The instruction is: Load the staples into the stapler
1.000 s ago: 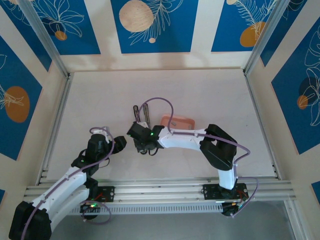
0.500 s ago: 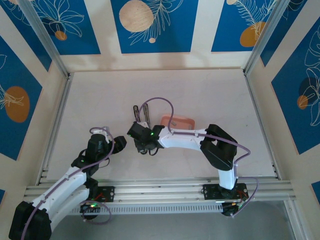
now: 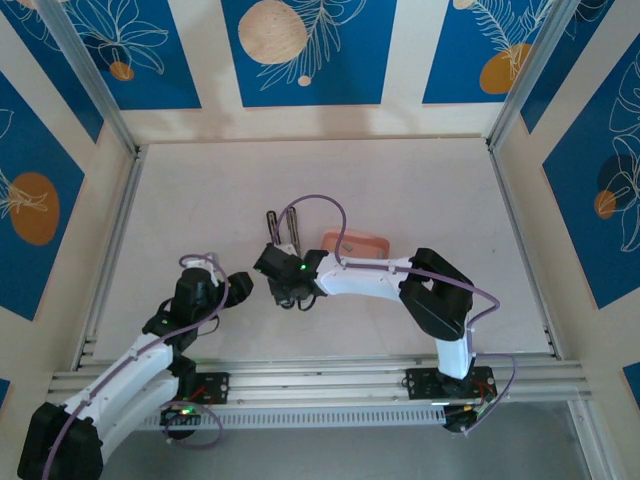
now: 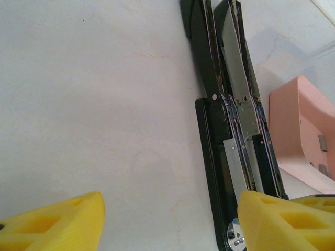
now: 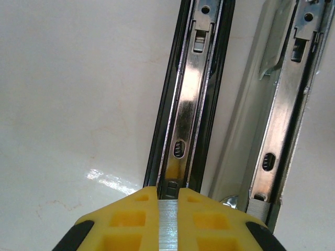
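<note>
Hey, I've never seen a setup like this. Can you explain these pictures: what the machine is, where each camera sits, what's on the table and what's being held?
These are two robot arms bolted to the near edge of a pale table. The wide picture looks down from above and behind them, with the left arm and right arm reaching inward. The other two pictures come from cameras on the wrists, so the yellow shapes in them are each arm's own jaws. On the table lie two staplers swung open, their metal channels exposed. Next to them is a pink tray with a few spare staples. The right arm's jaws are shut on a silvery strip of staples, held at the near end of one channel. The left arm's jaws stand open and hold nothing.
</note>
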`<state>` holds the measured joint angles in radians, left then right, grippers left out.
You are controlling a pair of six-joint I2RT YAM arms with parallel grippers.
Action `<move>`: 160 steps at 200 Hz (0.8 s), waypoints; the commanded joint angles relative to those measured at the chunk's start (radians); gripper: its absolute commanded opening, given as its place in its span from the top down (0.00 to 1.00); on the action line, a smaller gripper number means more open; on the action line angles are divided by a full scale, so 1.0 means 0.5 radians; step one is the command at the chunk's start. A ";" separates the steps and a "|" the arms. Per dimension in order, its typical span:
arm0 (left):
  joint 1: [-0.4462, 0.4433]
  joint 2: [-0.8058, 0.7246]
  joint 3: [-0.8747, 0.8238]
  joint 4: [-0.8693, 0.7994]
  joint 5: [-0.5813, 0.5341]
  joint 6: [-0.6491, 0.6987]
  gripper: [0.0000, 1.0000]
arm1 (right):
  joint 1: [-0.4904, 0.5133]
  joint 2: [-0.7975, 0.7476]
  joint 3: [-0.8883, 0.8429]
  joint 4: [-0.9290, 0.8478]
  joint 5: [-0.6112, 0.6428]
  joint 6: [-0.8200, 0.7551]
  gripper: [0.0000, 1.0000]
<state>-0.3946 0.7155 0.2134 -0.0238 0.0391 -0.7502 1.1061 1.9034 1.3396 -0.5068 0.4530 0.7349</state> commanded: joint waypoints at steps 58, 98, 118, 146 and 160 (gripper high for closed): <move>0.025 -0.016 -0.028 -0.003 -0.035 0.034 0.32 | 0.008 -0.028 0.013 0.028 0.001 0.003 0.88; 0.027 -0.017 -0.026 -0.004 -0.038 0.034 0.32 | 0.000 0.020 0.061 -0.057 0.007 0.027 0.88; 0.029 -0.014 -0.026 -0.004 -0.038 0.034 0.32 | -0.006 0.031 0.067 -0.054 -0.010 0.025 0.89; 0.028 -0.016 -0.031 -0.001 -0.038 0.034 0.32 | -0.008 0.035 0.073 -0.045 -0.031 0.013 0.89; 0.028 -0.017 -0.031 0.002 -0.040 0.036 0.32 | -0.006 0.029 0.070 -0.039 -0.026 0.007 0.89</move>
<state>-0.3927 0.7151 0.2134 -0.0238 0.0387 -0.7498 1.1057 1.9026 1.3415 -0.5140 0.4522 0.7349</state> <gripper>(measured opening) 0.683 0.118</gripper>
